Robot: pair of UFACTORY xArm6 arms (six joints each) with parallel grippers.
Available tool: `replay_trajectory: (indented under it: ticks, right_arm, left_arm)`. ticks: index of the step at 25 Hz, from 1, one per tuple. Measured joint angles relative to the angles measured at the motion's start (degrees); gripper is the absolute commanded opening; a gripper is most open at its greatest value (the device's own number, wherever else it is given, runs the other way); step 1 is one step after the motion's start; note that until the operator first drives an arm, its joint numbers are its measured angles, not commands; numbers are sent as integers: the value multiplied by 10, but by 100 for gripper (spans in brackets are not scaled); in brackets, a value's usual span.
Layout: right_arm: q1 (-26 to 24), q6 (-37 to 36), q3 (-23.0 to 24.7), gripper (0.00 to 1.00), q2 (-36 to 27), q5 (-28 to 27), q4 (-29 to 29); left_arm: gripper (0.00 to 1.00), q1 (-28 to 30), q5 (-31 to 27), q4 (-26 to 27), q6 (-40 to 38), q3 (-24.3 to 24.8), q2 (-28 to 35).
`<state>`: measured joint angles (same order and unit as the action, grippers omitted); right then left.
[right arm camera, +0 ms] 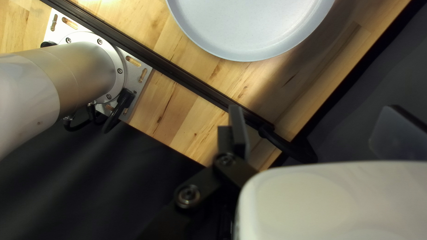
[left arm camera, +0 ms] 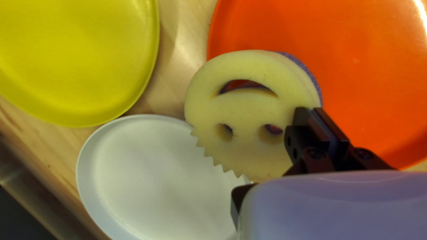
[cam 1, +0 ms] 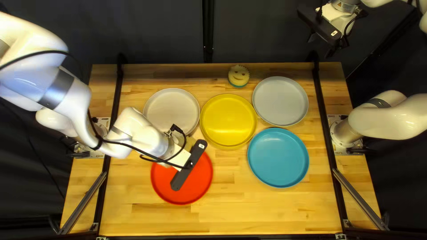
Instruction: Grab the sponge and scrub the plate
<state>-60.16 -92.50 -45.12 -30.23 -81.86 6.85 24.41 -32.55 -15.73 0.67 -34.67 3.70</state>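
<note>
My left arm (cam 1: 66,91) is reaching from nine o'clock, left hand (cam 1: 189,165) pinching one sponge (left arm camera: 249,106); another sponge (cam 1: 239,76) is sitting at twelve. Right hand (cam 1: 320,45) is hanging spread toward one. Five plates (cam 1: 228,120) are showing.

5 plates (cam 1: 278,158), 2 sponges (cam 1: 238,78), 2 arms (cam 1: 73,95), 1 table (cam 1: 169,218)

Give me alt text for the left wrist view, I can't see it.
Black fingers grip a yellow, smiley-faced sponge with purple backing, seen over parts of an orange-red plate and a white plate. A yellow plate lies nearby on the wooden table.
</note>
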Motion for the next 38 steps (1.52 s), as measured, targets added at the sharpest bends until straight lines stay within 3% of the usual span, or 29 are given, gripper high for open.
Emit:
replay_trajectory:
  ticks: [6, 14, 28, 38]
  right_arm:
    - [0, 0, 0, 100, 0, 0, 0]
    - [0, 0, 0, 100, 0, 0, 0]
    - [0, 0, 0, 100, 0, 0, 0]
    - [0, 0, 0, 100, 0, 0, 0]
  left_arm:
    - [0, 51, 12, -9, -43, -22, -39]
    - [0, 114, -2, -1, -93, -19, -41]
    - [0, 73, 38, -20, -45, -106, -136]
    - [0, 118, 32, -18, -92, -57, -92]
